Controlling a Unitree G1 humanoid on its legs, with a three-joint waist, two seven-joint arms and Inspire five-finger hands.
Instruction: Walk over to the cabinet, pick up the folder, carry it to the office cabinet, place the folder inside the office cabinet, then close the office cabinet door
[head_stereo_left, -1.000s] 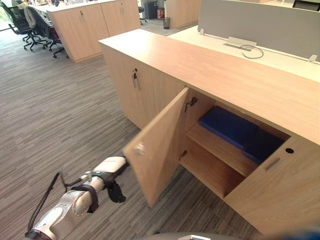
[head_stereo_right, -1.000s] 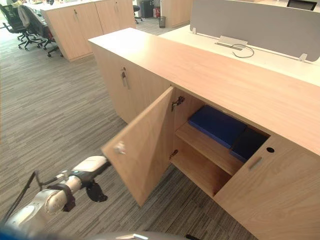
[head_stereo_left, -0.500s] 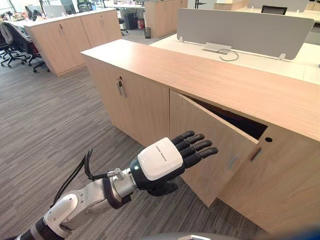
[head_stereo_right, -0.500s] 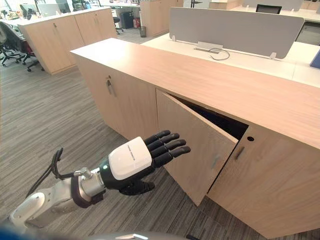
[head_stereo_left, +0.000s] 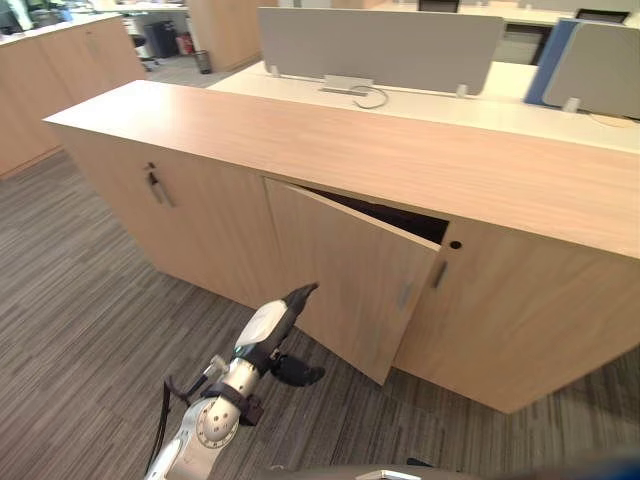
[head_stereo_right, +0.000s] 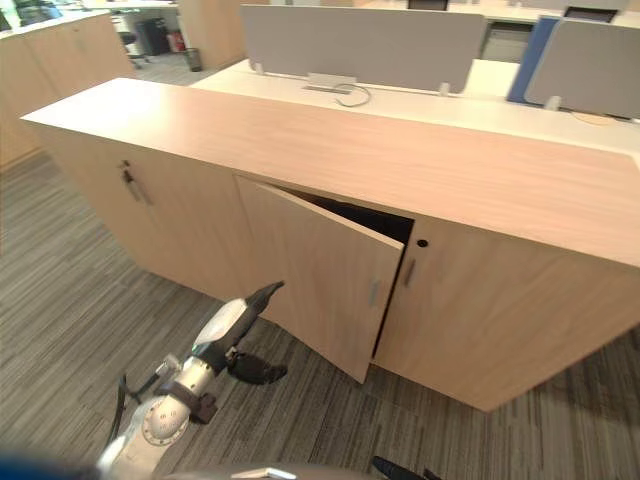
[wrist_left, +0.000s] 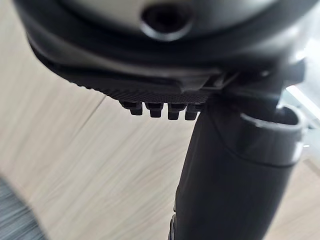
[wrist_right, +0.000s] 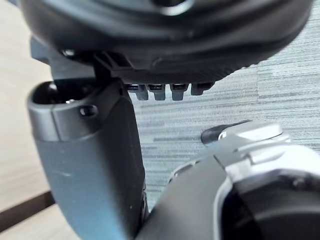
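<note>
Fingers (head_stereo_left: 301, 293) straight, left hand (head_stereo_left: 262, 328), in front of door (head_stereo_left: 360, 270)

Grey striped carpet (head_stereo_left: 80, 300) covers the floor and runs from the near edge to the far left of the room. A long wooden cabinet (head_stereo_left: 520, 190) crosses the middle of the scene. Just behind it stands a white desk (head_stereo_left: 420, 108) with a grey divider screen (head_stereo_left: 380, 45) upright along its far edge; a thin cable (head_stereo_left: 370, 97) loops on the desktop below the screen. To the right is a second grey screen (head_stereo_left: 600, 65) with a blue panel (head_stereo_left: 550, 50) beside it. At far left stands another wooden cabinet (head_stereo_left: 60, 70), with a dark bin (head_stereo_left: 203, 62) on the carpet beyond it. The light is even and bright.
</note>
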